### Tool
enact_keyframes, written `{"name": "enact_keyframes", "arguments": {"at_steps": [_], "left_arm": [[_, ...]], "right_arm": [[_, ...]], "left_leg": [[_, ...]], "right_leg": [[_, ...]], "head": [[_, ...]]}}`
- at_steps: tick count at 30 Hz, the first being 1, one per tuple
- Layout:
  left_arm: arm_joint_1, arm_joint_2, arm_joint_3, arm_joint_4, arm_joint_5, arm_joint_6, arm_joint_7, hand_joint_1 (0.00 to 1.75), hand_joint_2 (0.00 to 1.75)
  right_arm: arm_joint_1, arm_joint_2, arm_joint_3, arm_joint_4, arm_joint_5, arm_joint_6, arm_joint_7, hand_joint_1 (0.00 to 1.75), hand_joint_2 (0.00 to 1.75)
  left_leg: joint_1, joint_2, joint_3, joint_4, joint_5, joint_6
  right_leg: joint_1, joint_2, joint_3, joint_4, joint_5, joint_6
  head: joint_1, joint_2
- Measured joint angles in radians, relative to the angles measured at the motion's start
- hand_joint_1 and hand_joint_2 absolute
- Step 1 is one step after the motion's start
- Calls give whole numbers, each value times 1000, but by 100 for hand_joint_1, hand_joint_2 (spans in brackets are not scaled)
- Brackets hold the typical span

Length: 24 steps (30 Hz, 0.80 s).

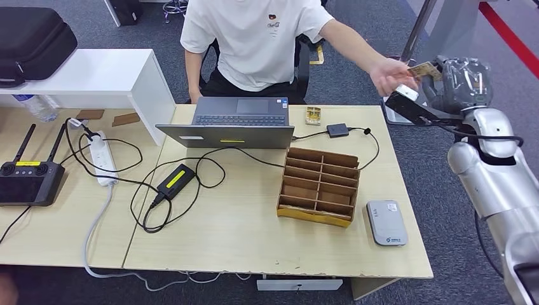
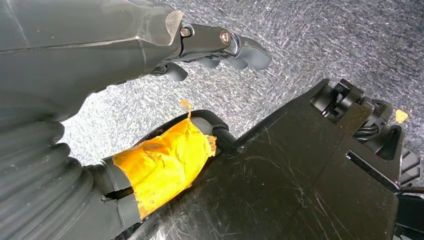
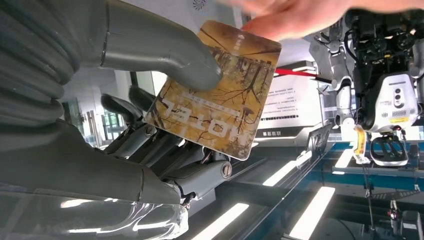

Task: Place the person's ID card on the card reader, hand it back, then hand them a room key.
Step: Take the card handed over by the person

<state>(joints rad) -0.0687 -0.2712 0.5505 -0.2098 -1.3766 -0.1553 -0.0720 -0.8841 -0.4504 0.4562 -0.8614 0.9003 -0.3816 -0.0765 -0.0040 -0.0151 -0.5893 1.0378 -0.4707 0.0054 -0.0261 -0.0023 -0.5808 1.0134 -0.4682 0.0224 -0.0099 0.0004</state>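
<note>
My right hand (image 1: 463, 81) is raised beyond the table's far right corner. It pinches a brown and gold room key card (image 1: 424, 70) marked HOTEL (image 3: 220, 95) between thumb (image 3: 165, 55) and fingers. A person in a white T-shirt (image 1: 254, 38) sits behind the table and reaches out. Their hand (image 1: 389, 75) touches the card's far edge (image 3: 290, 17). The grey card reader (image 1: 386, 222) lies near the table's front right corner, with nothing on it. My left hand (image 2: 220, 47) hangs over grey carpet, holding nothing, with its fingers loosely bent and apart from the thumb.
A cardboard divider box (image 1: 319, 185) stands left of the reader. A laptop (image 1: 232, 121), a small yellowish item (image 1: 313, 115), a black adapter (image 1: 337, 130) and cables lie at the back. A power strip (image 1: 102, 159) and remote controller (image 1: 28, 178) are on the left.
</note>
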Motion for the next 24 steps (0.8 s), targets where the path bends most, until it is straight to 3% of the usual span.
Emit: {"name": "enact_keyframes", "arguments": {"at_steps": [7, 12, 24], "left_arm": [[1, 0, 1, 0, 6, 7, 5, 0, 175], [1, 0, 3, 0, 18, 11, 8, 0, 175], [3, -5, 33, 0, 64, 33, 29, 0, 175]], "right_arm": [[37, -7, 0, -19, 0, -27, -2, 175, 175], [125, -20, -13, -89, -9, -68, -13, 175, 175], [574, -40, -166, -412, 59, -148, -65, 175, 175]], "left_leg": [[0, 0, 0, 0, 0, 0], [0, 0, 0, 0, 0, 0], [0, -1, -2, -1, -1, 1]], "right_leg": [[0, 0, 0, 0, 0, 0], [0, 0, 0, -1, 0, 0], [0, -2, 0, -1, -1, 1]], "head": [[0, 0], [0, 0], [0, 0]]}}
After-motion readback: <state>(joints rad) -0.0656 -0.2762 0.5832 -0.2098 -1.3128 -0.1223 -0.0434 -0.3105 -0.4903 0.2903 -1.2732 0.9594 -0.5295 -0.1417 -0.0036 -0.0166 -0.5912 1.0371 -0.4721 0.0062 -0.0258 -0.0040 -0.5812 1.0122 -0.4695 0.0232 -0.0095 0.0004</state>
